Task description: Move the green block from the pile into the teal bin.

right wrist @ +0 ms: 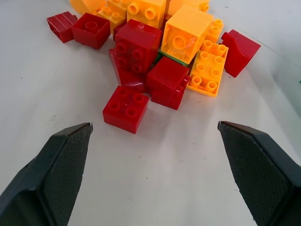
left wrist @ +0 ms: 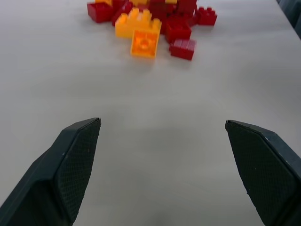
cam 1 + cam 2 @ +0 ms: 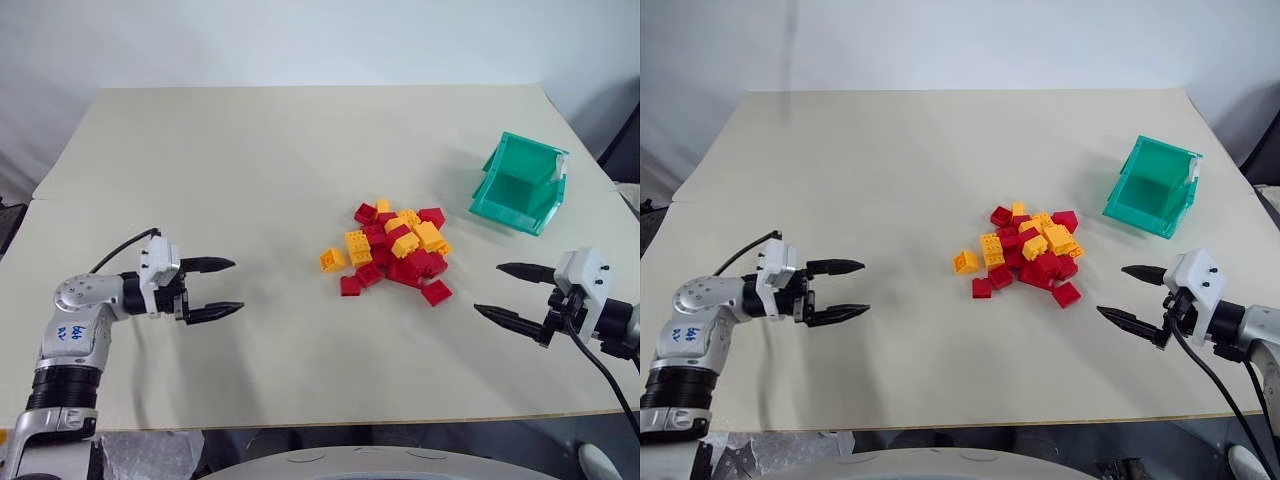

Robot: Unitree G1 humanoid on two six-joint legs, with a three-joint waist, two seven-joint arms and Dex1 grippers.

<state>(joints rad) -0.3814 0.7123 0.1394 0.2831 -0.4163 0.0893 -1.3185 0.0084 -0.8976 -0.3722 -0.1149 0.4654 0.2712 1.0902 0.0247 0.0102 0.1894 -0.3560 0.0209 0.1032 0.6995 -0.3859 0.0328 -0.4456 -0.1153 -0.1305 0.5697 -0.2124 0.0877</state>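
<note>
The pile [image 3: 398,250] of red and yellow-orange bricks lies on the table right of centre. In the right wrist view a thin sliver of the green block [image 1: 173,59] shows under a yellow-orange brick, wedged among red ones. The teal bin [image 3: 503,160] stands tilted at the right rear, behind the pile and apart from it. My left gripper [image 3: 237,285] hovers open over bare table well left of the pile. To the right of the pile and nearer the front, my right gripper [image 3: 487,288] is open too, and a red brick [image 1: 126,108] lies just ahead of it.
A stray yellow-orange brick [image 3: 332,260] and a red brick [image 3: 350,285] lie at the pile's left edge. The beige table [image 3: 280,150] has bare room on its left half and at the back. Its front edge [image 3: 330,420] runs close below both grippers.
</note>
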